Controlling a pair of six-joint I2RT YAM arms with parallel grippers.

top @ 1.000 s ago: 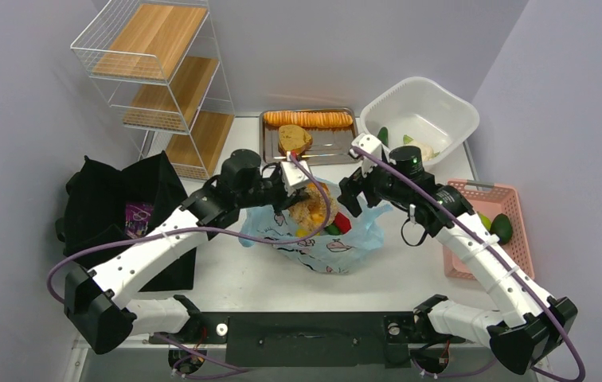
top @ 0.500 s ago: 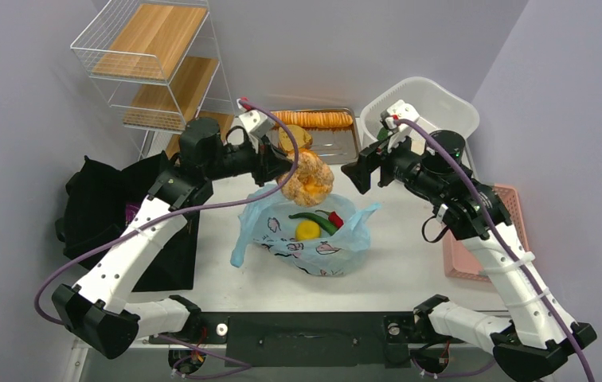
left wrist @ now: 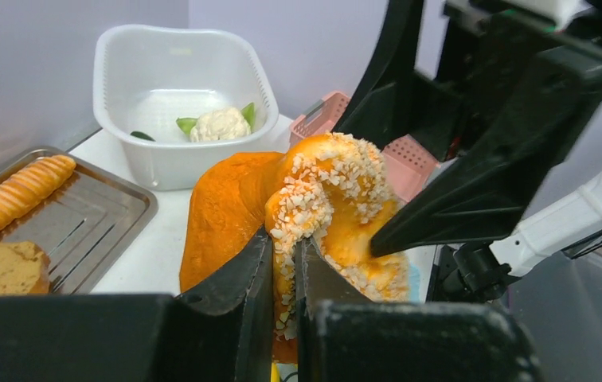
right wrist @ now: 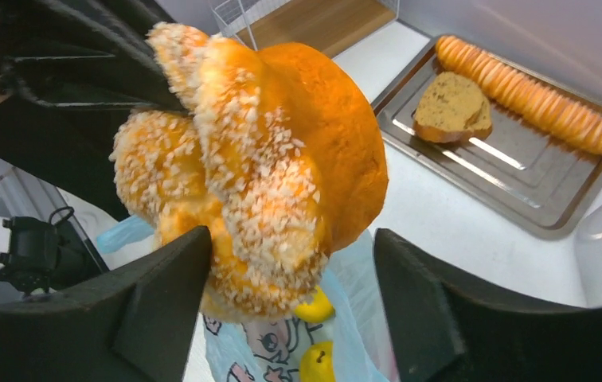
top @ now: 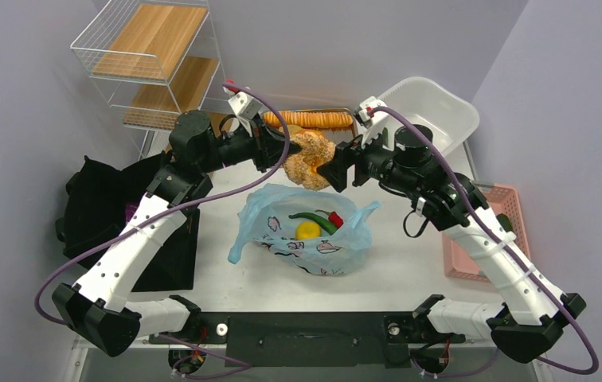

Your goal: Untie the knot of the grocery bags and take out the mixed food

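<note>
My left gripper [top: 286, 148] is shut on the round orange swirled pastry [top: 311, 158], holding it in the air above the table, behind the pale blue plastic bag [top: 314, 239]. In the left wrist view the jaws pinch the pastry's [left wrist: 322, 207] crumb-topped edge. My right gripper [top: 331, 169] is open, its fingers either side of the pastry [right wrist: 266, 167], one finger [right wrist: 162, 306] touching it. The bag lies open with a lemon [top: 307, 229], a green pepper [top: 311, 219] and a red item inside; no knot shows. The black tote [top: 123, 207] stands at the left.
A metal tray [top: 338, 147] at the back holds the long orange loaf [top: 310, 118] and brown bread. A white tub [top: 433, 107] with cauliflower [left wrist: 220, 125] is back right. A pink basket [top: 505, 239] is at the right, a wire shelf [top: 162, 72] back left.
My left gripper has lifted the pastry out of the bag and carried it up and back. My right gripper has moved in and now brackets the pastry with open fingers.
</note>
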